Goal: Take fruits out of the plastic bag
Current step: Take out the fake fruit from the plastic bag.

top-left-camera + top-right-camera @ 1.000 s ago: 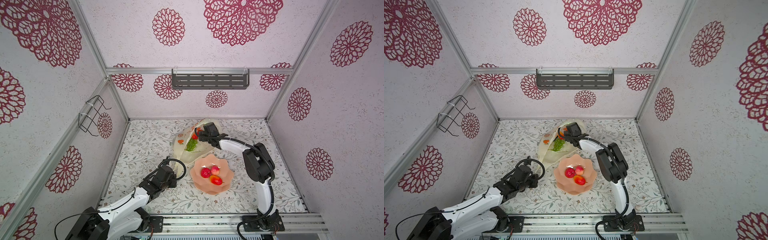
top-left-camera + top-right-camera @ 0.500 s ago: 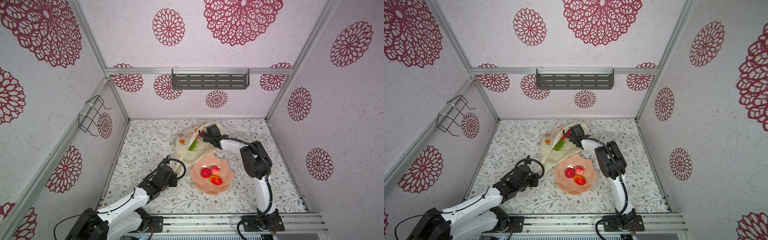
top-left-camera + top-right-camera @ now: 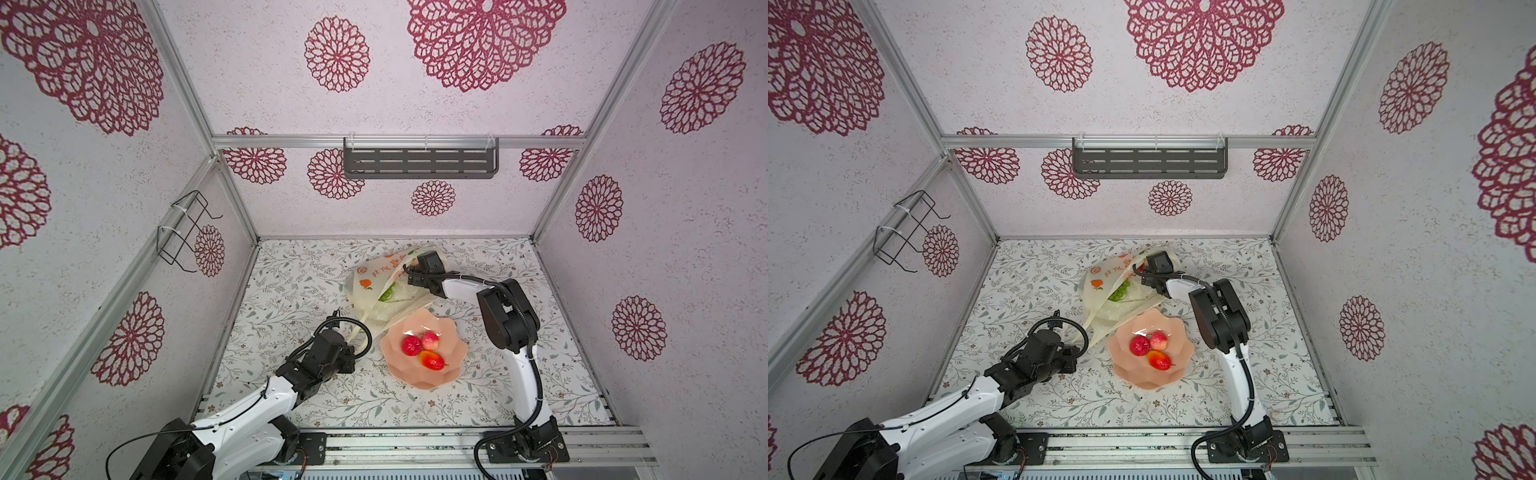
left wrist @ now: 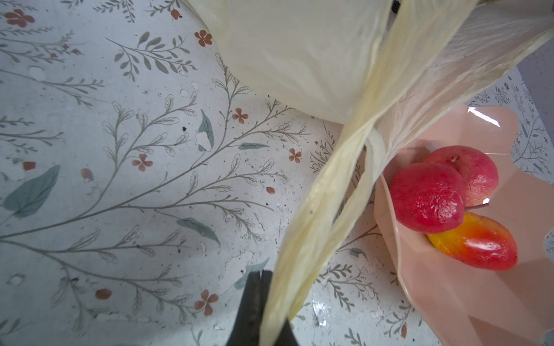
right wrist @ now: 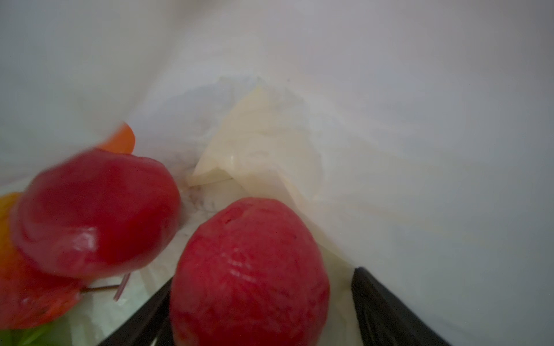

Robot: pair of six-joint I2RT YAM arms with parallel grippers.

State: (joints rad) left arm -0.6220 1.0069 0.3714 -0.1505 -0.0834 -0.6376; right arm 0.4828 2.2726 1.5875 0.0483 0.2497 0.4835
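Note:
The plastic bag (image 3: 376, 282) lies on the floral table, cream with orange prints, and shows in both top views. My left gripper (image 4: 263, 274) is shut on one stretched loop handle (image 4: 323, 209) at the bag's near end. My right gripper (image 5: 263, 275) is inside the bag's far end and open. A round red fruit (image 5: 248, 269) sits between its jaws, with a gap to one finger (image 5: 377, 299). Beside it lie another red fruit (image 5: 96, 212) and a red-orange one (image 5: 30, 293). Green grapes (image 3: 387, 294) show through the film.
A peach-pink scalloped bowl (image 3: 451, 332) stands just in front of the bag and holds three fruits: a red one (image 3: 411, 345), a pinkish one (image 3: 431, 340) and a red-yellow mango (image 3: 432, 360). A wire rack (image 3: 185, 232) hangs on the left wall, a grey shelf (image 3: 419, 162) on the back wall.
My right gripper has moved slightly further into the bag and the film has shifted around it. The left arm has stayed still on the handle.

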